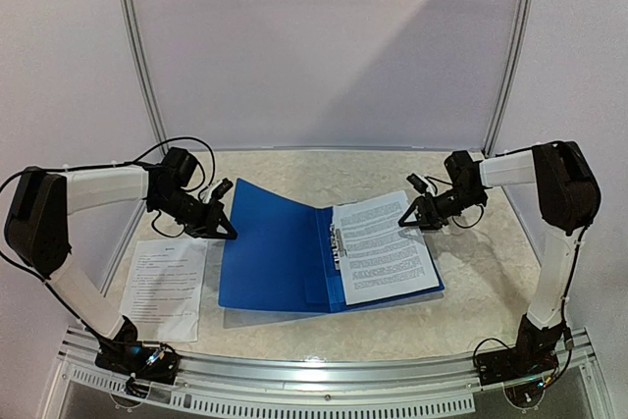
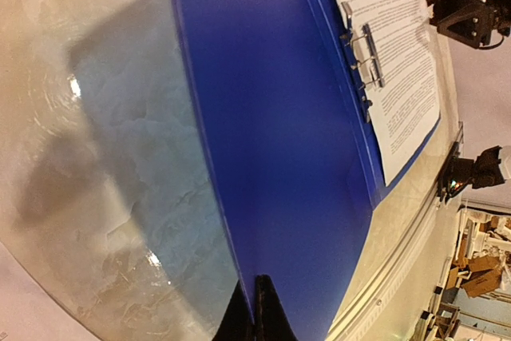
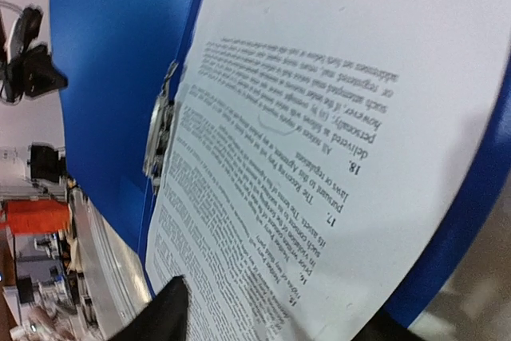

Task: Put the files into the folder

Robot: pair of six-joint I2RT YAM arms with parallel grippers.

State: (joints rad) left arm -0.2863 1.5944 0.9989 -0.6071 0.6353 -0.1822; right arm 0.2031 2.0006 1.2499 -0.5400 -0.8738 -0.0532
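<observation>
The blue folder [image 1: 270,252] lies open in the middle of the table, with its metal clip [image 1: 340,242] at the spine. One printed file sheet [image 1: 385,242] lies on its right half. A second file sheet [image 1: 165,287] lies on the table left of the folder. My left gripper [image 1: 224,228] is shut on the left cover's outer edge [image 2: 279,157], which is raised off the table, with a shadow under it. My right gripper [image 1: 408,220] is open at the sheet's far right edge, its fingers spread either side of the printed sheet [image 3: 319,141].
A metal rail [image 1: 324,372] runs along the near table edge between the arm bases. White walls and frame posts [image 1: 137,46] close the back and sides. The right arm's cables [image 1: 471,213] hang near the folder's right side.
</observation>
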